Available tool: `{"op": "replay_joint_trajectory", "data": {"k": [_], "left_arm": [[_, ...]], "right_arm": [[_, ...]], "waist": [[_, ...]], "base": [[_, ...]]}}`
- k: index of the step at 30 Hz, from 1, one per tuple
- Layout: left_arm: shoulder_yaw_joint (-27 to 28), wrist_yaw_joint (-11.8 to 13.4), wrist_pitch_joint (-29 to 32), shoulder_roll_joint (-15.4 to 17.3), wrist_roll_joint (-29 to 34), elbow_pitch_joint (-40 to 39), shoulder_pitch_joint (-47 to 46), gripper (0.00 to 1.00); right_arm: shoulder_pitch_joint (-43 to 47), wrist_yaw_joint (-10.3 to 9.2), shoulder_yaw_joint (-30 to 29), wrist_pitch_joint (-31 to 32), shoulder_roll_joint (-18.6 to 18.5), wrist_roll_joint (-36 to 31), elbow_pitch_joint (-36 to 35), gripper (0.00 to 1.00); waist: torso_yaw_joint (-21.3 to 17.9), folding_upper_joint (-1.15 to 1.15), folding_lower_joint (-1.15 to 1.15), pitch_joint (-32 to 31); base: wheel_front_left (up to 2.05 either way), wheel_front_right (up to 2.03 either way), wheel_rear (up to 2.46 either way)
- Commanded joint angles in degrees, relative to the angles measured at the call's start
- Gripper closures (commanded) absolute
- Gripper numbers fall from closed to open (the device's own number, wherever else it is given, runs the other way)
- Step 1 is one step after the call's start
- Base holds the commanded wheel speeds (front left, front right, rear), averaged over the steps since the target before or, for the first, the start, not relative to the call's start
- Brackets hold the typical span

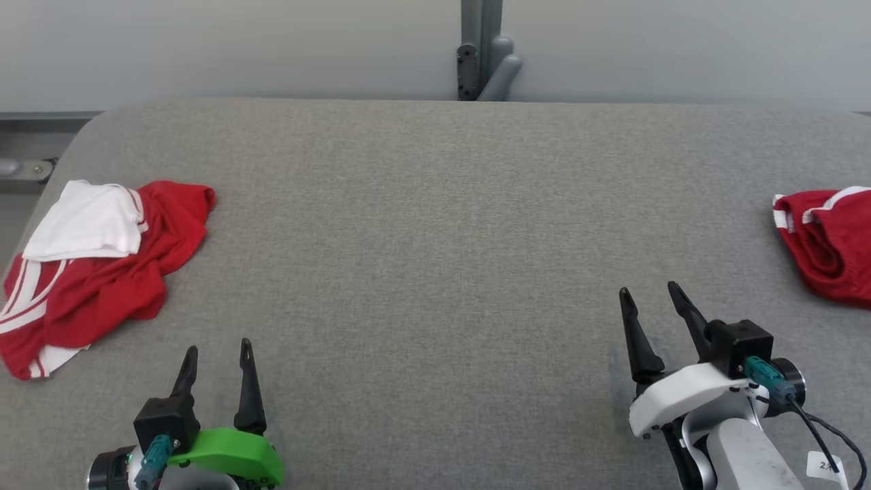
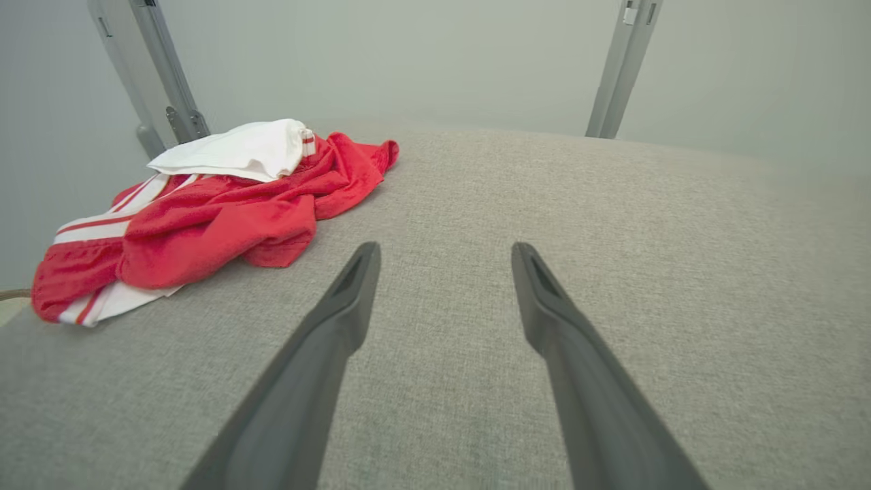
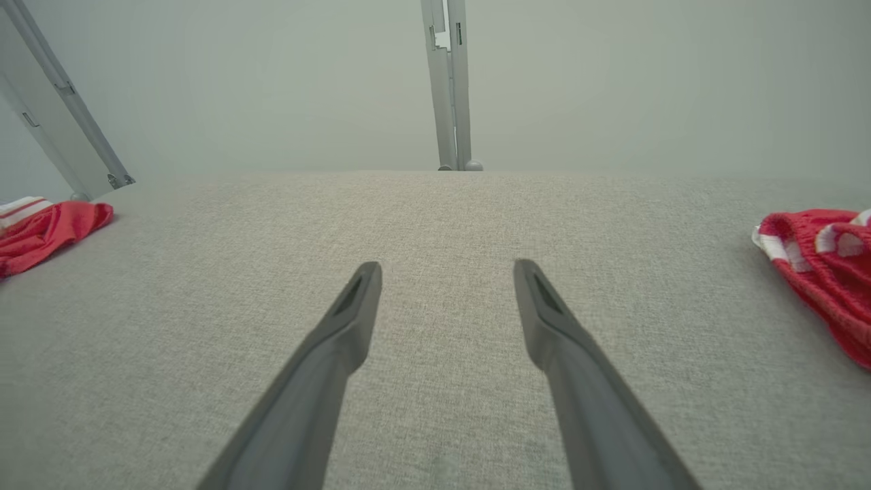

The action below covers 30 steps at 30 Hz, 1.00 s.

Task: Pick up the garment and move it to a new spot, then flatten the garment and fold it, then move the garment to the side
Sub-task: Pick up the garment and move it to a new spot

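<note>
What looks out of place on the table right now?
Nothing damaged or spilled. A red and white garment heap lies crumpled at the left edge of the grey table, and a second red garment is bunched at the right edge. The left end effector and right end effector are open, empty.

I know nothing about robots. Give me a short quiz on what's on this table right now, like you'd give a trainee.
1. Fill in: the left gripper and the right gripper both have their jaws ____.
2. Where on the grey table does the crumpled red and white garment lie? A) in the middle B) on the robot's left side C) under the right gripper
3. True or false: the right gripper holds the second red garment.
Key: 1 open; 2 B; 3 false, it lies untouched at the table's right edge.
</note>
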Motion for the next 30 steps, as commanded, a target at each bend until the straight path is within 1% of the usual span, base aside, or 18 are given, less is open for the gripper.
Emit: {"op": "replay_joint_trajectory", "data": {"k": [1,9,16,19,21,25,30], "left_arm": [[0.30,0.35,0.08,0.20,-0.11,0.02,-0.58,0.00],[2.22,1.93,0.08,0.16,-1.38,-0.37,0.85,0.00],[4.27,2.74,0.09,0.16,-2.58,-0.12,3.06,0.00],[4.92,2.74,0.08,0.14,-2.99,0.22,3.77,0.00],[5.42,2.64,0.08,0.14,-3.16,0.36,4.14,0.00],[6.02,2.96,0.08,0.14,-4.16,0.49,4.56,0.00],[5.76,2.41,0.08,0.15,-5.41,1.04,3.58,0.00]], "right_arm": [[-0.62,-0.08,0.38,0.00,-0.07,0.06,-0.32,0.00],[-1.18,-0.08,3.77,0.00,-0.10,-0.35,0.25,0.00],[-1.64,-0.08,7.14,0.00,-0.20,0.21,1.06,0.00],[-1.84,-0.08,8.17,0.00,-0.21,0.69,1.68,0.00],[-1.90,-0.08,8.50,0.00,-0.21,0.79,1.75,0.00],[-2.01,-0.08,8.84,0.00,-0.52,0.67,2.02,0.00],[-2.19,-0.08,8.65,0.00,-1.25,0.79,2.25,0.00]], "waist": [[3.92,0.00,0.00,1.35],[14.80,0.00,0.00,2.49],[23.01,0.00,0.00,2.46],[24.26,0.00,0.00,2.35],[24.40,0.00,0.00,2.38],[23.61,0.00,0.00,2.77],[22.07,0.00,0.00,3.32]], "base": [[0.00,0.00,0.00],[0.00,0.00,0.00],[0.00,0.00,0.00],[0.00,0.00,0.00],[0.00,0.00,0.00],[0.00,0.00,0.00],[0.00,0.00,0.00]]}}
